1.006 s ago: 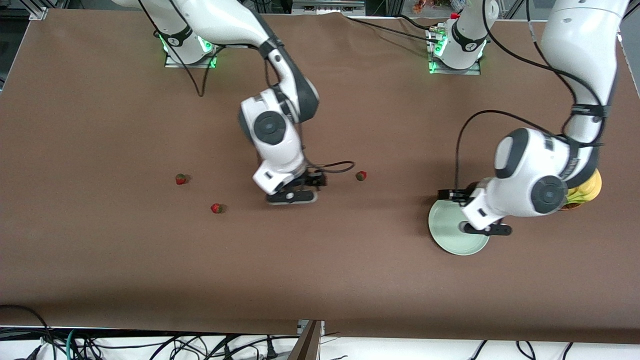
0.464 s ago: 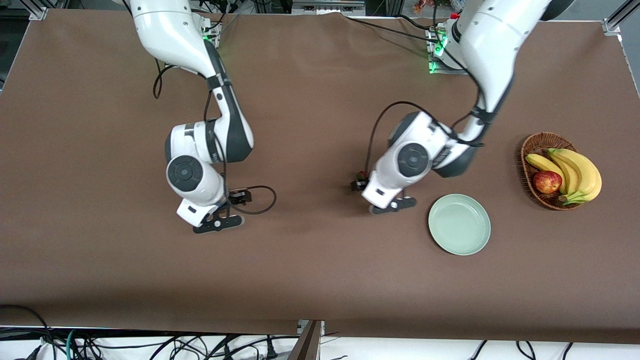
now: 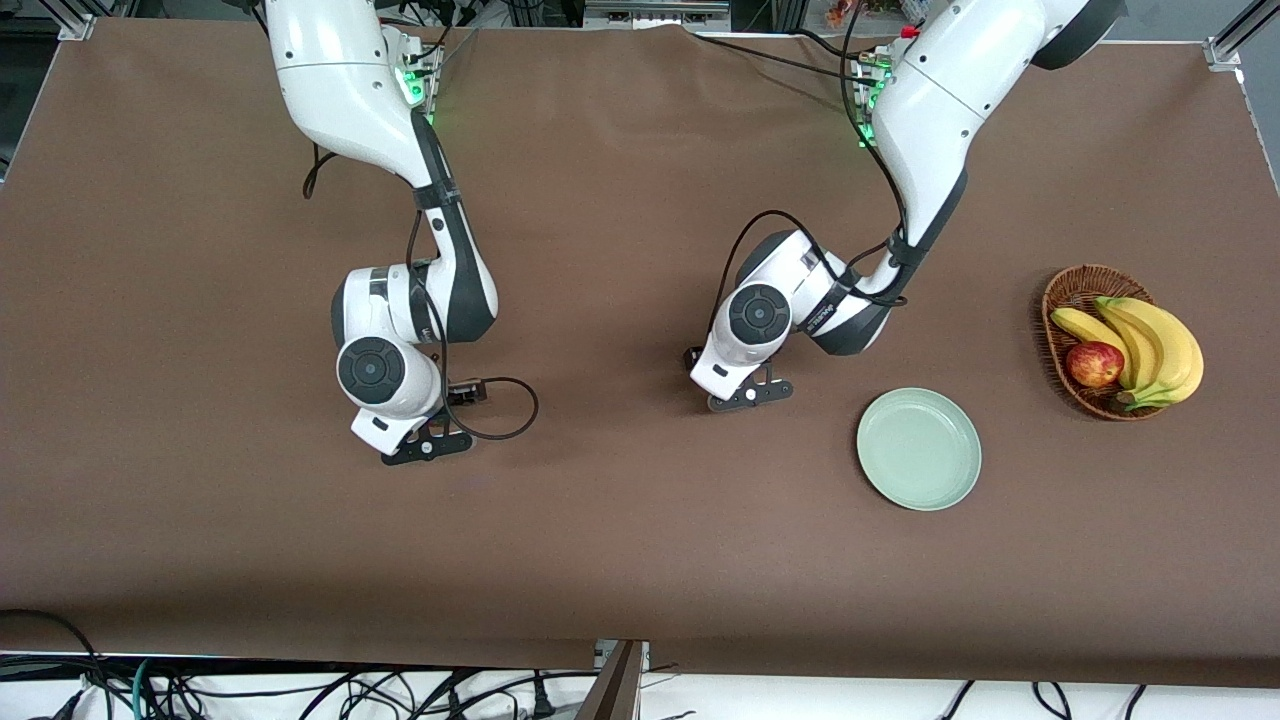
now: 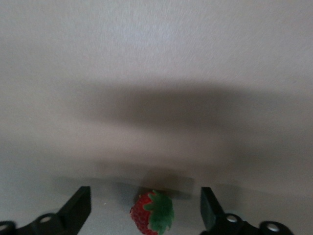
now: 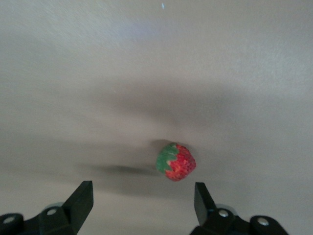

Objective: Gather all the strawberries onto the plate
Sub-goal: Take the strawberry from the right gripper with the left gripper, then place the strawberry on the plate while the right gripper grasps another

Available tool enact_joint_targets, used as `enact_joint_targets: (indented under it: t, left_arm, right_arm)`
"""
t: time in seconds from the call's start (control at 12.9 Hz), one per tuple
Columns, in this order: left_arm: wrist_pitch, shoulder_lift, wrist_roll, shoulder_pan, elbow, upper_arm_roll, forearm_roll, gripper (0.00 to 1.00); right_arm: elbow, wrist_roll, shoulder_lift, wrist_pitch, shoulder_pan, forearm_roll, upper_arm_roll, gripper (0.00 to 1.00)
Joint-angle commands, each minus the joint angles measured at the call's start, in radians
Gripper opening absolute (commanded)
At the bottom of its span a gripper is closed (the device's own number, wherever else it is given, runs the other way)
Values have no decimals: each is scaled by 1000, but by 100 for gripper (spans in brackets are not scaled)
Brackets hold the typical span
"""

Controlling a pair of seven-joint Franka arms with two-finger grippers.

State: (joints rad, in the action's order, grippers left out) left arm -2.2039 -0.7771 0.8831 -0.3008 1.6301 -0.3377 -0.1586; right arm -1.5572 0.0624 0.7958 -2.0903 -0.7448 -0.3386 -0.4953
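The pale green plate [image 3: 918,449] lies empty toward the left arm's end of the table. My left gripper [image 3: 748,393] is low over the table beside the plate, toward the table's middle. In the left wrist view it [image 4: 145,198] is open, with a strawberry [image 4: 152,213] on the table between its fingers. My right gripper [image 3: 425,445] is low over the right arm's half of the table. In the right wrist view it [image 5: 143,191] is open, and a strawberry [image 5: 176,162] lies just ahead of its fingertips. In the front view the arms hide all the strawberries.
A brown wicker basket [image 3: 1075,285] with bananas [image 3: 1160,345] and a red-yellow apple [image 3: 1094,364] stands at the left arm's end of the table, farther from the front camera than the plate. A black cable loops from the right wrist [image 3: 510,410].
The left gripper left the plate and came to the middle strawberry. The right gripper swung from the table's middle toward its own end, over the strawberries there. Both settled a little in the last half second.
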Motion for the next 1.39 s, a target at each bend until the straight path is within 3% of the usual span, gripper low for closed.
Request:
enact_joint_targets:
  t: [0.0, 0.08, 0.23, 0.31, 0.46, 0.7, 0.85, 1.01, 1.32]
  left_arm:
    - [-10, 24, 17, -17, 24, 5, -27, 53]
    - [-7, 25, 17, -26, 25, 5, -27, 52]
    - [-8, 25, 17, -31, 28, 5, -27, 36]
    - [-7, 25, 16, -28, 30, 5, -27, 28]
    - [10, 35, 14, -23, 22, 8, -27, 23]
    - [90, 79, -39, 5, -19, 58, -32, 23]
    - [212, 84, -171, 64, -105, 74, -36, 23]
    - [274, 81, -371, 141, -180, 74, -36, 23]
    - [221, 30, -839, 215, -206, 112, -51, 28]
  right_arm:
    - [-43, 17, -17, -30, 7, 7, 4, 86]
    - [-44, 20, -17, -30, 15, 7, 4, 86]
    - [-49, 33, -13, -36, 21, 7, 6, 83]
    - [-55, 37, -10, -48, 21, 7, 6, 79]
    - [-60, 39, -9, -62, 22, 6, 6, 67]
    - [-47, 37, 3, -80, 41, -7, 8, 57]
    - [-46, 37, 13, -100, 45, -8, 9, 57]
    - [-40, 19, 14, -102, 47, -8, 12, 57]
    - [-6, 11, 51, -116, 47, -69, 14, 56]
